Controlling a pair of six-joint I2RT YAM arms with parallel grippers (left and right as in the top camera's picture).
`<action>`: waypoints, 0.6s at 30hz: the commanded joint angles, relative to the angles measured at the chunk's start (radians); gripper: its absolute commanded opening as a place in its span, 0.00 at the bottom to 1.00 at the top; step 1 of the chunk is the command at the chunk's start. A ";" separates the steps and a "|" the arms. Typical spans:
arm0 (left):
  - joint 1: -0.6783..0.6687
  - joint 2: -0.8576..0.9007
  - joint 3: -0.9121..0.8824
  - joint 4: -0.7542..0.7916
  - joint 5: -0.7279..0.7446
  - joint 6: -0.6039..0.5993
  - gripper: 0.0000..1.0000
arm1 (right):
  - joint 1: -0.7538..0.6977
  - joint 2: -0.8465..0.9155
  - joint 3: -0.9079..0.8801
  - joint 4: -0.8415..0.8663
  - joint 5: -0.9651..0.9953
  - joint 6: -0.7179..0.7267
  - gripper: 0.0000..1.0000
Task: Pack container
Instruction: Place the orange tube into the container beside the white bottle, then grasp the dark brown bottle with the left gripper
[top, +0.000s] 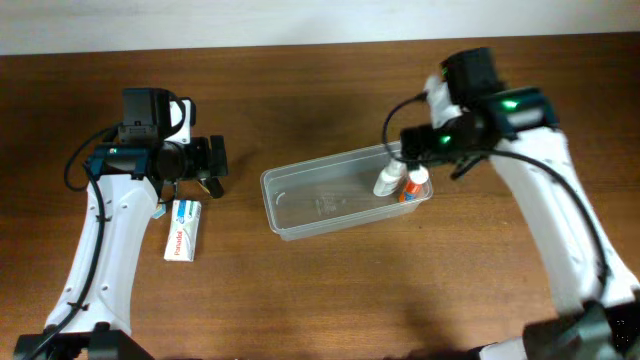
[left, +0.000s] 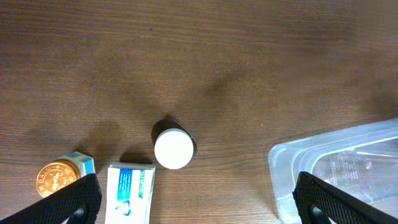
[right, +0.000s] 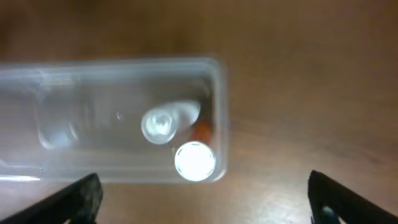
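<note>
The container (top: 318, 206), a clear shallow plastic tub, lies at the table's middle. In its right end stand a white bottle (top: 387, 180) and a white-capped bottle with an orange label (top: 415, 186). The right wrist view shows both from above, the clear-topped white bottle (right: 159, 124) and the white cap (right: 194, 161), at the tub's end wall (right: 219, 93). My right gripper (right: 204, 200) is open and empty above that end, also seen overhead (top: 418, 148). My left gripper (left: 198, 205) is open and empty, left of the tub (left: 348, 163), above a dark white-capped bottle (left: 173, 149).
A white and blue box (left: 130, 190) lies next to the dark bottle; it also shows overhead (top: 183, 230). A small gold-capped bottle with a blue label stands at the left. Bare wood lies behind and in front of the tub.
</note>
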 joint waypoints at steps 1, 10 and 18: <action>0.002 0.005 0.021 -0.011 -0.027 -0.006 0.99 | -0.146 -0.085 0.047 -0.011 0.042 0.117 0.98; 0.059 0.157 0.021 0.005 -0.026 -0.126 0.94 | -0.377 -0.035 -0.011 -0.102 -0.013 0.044 0.98; 0.059 0.306 0.021 0.035 -0.026 -0.125 0.84 | -0.389 -0.004 -0.060 -0.094 -0.013 0.044 0.98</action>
